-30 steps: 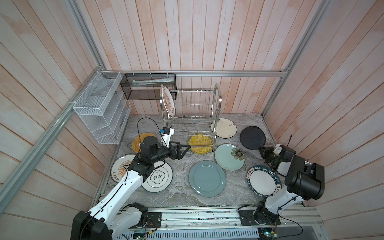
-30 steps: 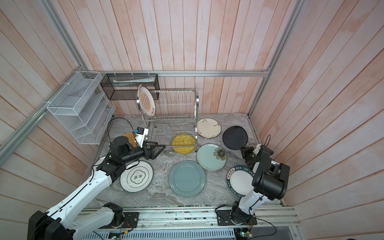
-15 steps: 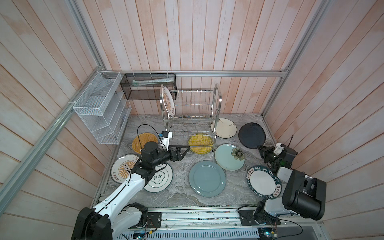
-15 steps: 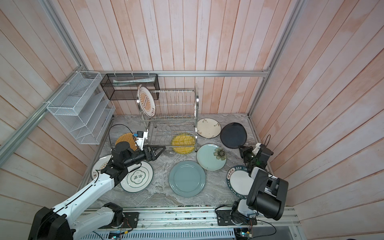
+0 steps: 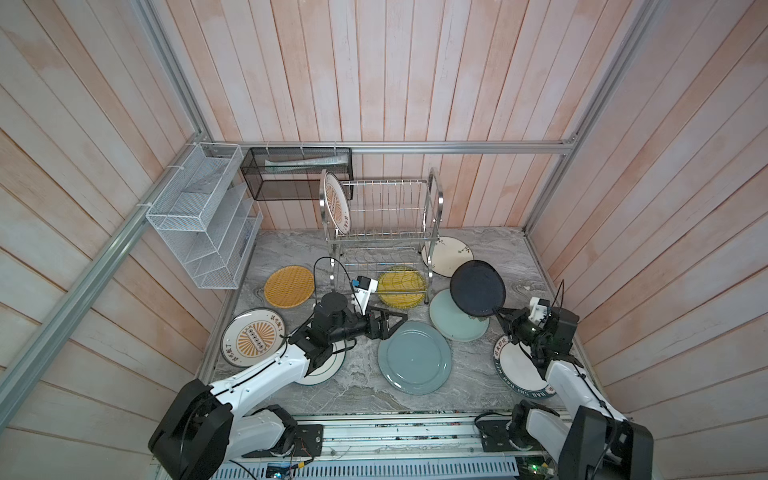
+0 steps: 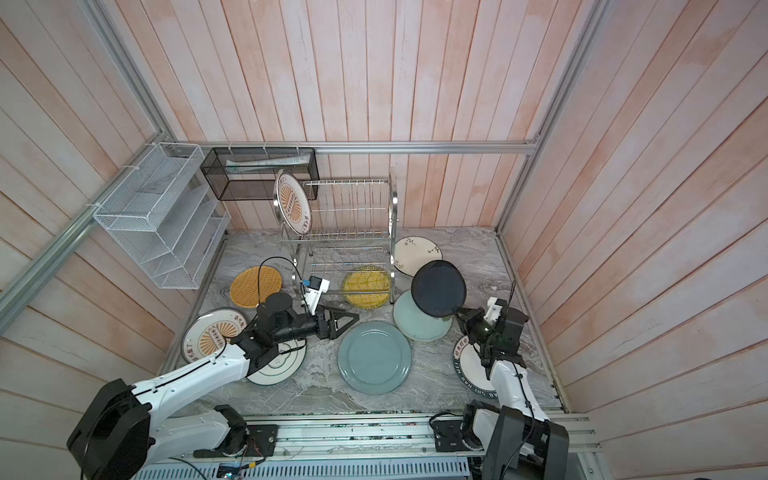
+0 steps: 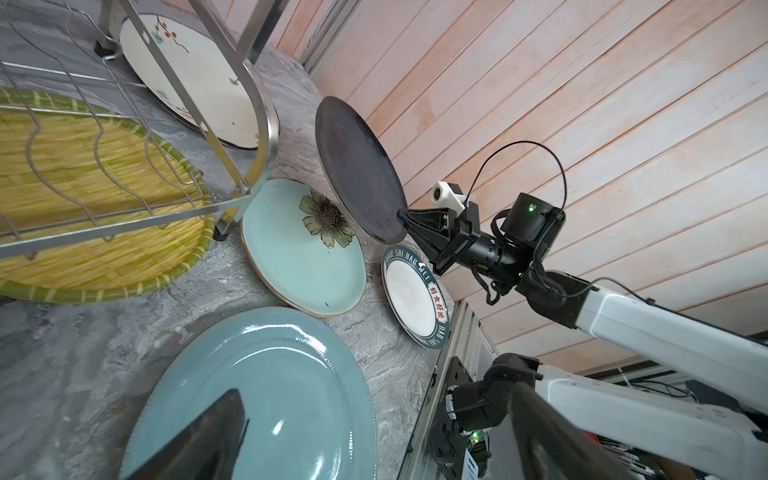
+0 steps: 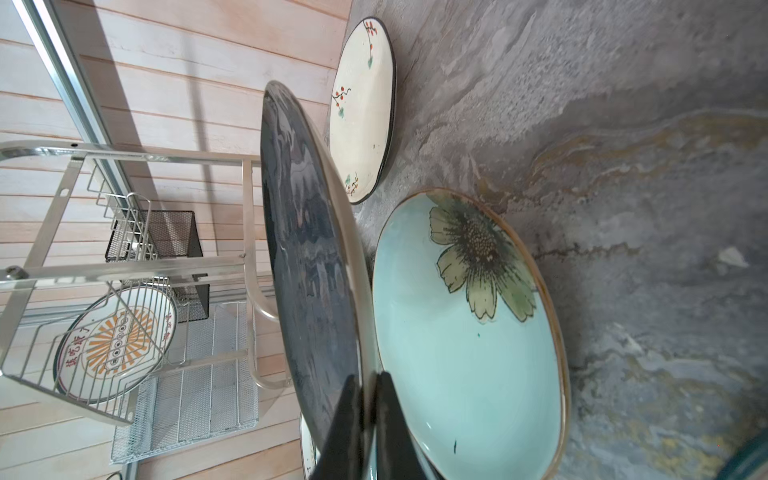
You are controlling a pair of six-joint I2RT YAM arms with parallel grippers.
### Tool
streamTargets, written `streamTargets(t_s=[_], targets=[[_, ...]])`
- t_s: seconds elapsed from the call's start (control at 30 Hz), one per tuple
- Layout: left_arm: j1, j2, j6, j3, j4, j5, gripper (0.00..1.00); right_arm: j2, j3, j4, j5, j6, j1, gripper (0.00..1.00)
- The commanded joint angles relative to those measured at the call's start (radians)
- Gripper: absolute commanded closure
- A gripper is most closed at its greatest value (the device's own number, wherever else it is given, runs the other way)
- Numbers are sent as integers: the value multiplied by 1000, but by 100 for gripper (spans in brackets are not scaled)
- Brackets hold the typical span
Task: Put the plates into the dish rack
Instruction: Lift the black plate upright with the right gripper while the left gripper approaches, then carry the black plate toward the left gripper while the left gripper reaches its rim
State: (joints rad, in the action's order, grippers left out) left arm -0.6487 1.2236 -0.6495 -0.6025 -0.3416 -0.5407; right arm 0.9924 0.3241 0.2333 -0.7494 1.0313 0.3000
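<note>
My right gripper (image 5: pixel 500 310) (image 6: pixel 457 311) (image 8: pixel 368 380) is shut on the rim of a black plate (image 5: pixel 477 288) (image 8: pixel 309 266). It holds the plate tilted above the pale celadon flower plate (image 5: pixel 455 328) (image 8: pixel 465 340). The steel dish rack (image 5: pixel 386 216) (image 6: pixel 349 210) stands at the back. A sunburst plate (image 5: pixel 334 203) is upright in the left end of its upper tier. My left gripper (image 5: pixel 395 326) (image 7: pixel 378 388) hangs open and holds nothing, over the far edge of the grey-blue plate (image 5: pixel 415 359) (image 7: pixel 266 386).
On the table lie an orange woven plate (image 5: pixel 289 286), a yellow woven plate (image 5: pixel 401 286) under the rack, a cream plate (image 5: pixel 446 255), a sunburst plate (image 5: pixel 253 337) and a teal-rim plate (image 5: pixel 519 372). A white mesh organiser (image 5: pixel 203 224) and a black basket (image 5: pixel 297 178) hang at the back left.
The right gripper has lifted the black plate off the table and carried it left, tilted, over the celadon plate. The left gripper has moved right and toward the front, staying open.
</note>
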Motion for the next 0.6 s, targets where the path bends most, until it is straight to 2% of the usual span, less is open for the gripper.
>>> streamTargets(t_s=[0.0, 0.17, 0.4, 0.57], targets=[[-43, 54, -28, -14, -82, 35, 0, -112, 14, -41, -61, -18, -23, 100], [-97, 149, -57, -49, -147, 42, 0, -211, 12, -126, -67, 4, -83, 100], [-125, 232, -109, -80, -261, 43, 0, -257, 25, -111, -10, 62, -236, 100], [-134, 257, -164, -88, -286, 126, 6, -269, 46, -101, 37, 102, -340, 100]])
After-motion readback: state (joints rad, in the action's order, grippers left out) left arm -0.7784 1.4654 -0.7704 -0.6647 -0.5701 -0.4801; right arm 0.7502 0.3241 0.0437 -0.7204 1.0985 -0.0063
